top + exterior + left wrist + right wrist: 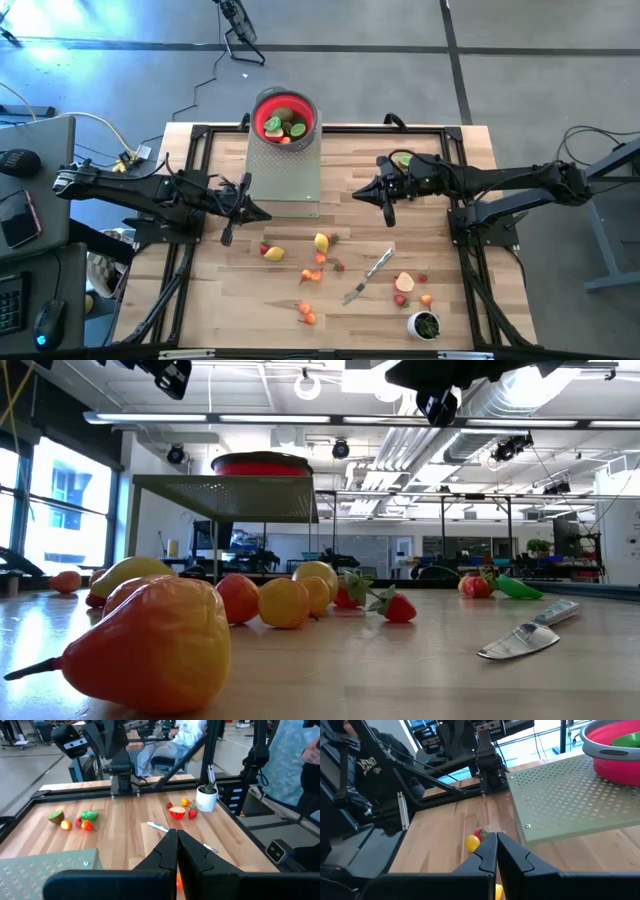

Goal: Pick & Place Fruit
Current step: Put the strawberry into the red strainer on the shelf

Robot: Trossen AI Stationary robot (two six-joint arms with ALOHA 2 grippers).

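My left hand hangs above the counter at its left side, fingers pressed together, holding nothing. Just beside it is a grey perforated stand carrying the red bowl, which already holds a few pieces of fruit, green and orange among them; I judge the task as begun but far from finished.

Most of the fruit is loose on the counter: a yellow piece with a small red one next to it, a yellow pear, small orange pieces nearer the front edge, and further right a cut half with red pieces around it. The silver knife lies between these groups; a small white cup with green contents sits at the front right.

My right hand hovers over the right half of the counter, fingers also shut and empty, near a green piece at the back.

Writing: pale letters on a seated person's dark sleeve in the right wrist view, too partial to read. No brands legible.
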